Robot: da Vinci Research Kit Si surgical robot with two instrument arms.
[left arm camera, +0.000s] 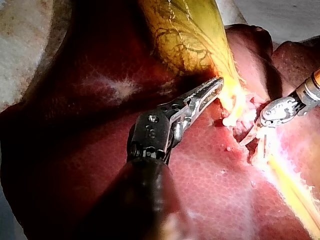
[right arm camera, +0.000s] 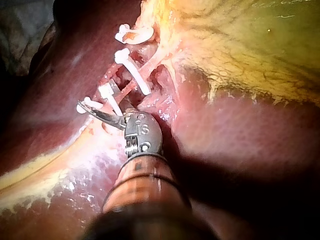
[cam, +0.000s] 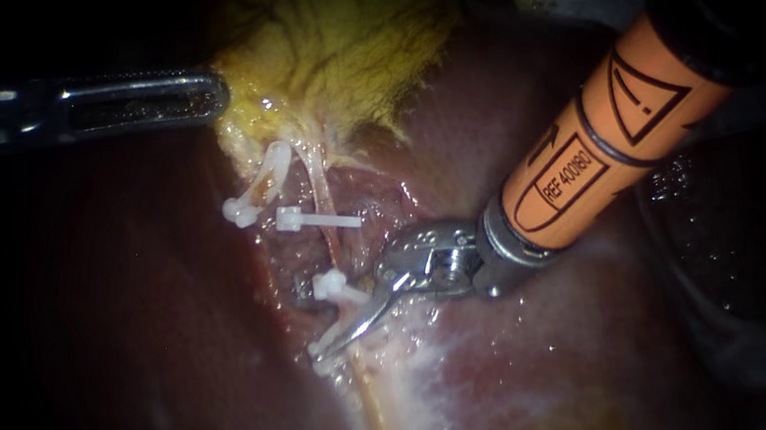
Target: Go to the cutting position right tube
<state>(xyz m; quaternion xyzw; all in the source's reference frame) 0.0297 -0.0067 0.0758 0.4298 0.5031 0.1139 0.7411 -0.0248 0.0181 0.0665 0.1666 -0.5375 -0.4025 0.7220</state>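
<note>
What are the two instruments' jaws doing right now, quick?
Left instrument: jaws shut on the gallbladder edge.
Right instrument: jaws open, holding nothing.

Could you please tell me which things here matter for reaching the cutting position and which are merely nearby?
For the job: orange-shafted right instrument; thin pale pink tube; small white plastic clips across it.
Merely nearby: silver left instrument; yellow gallbladder; dark red liver.
</note>
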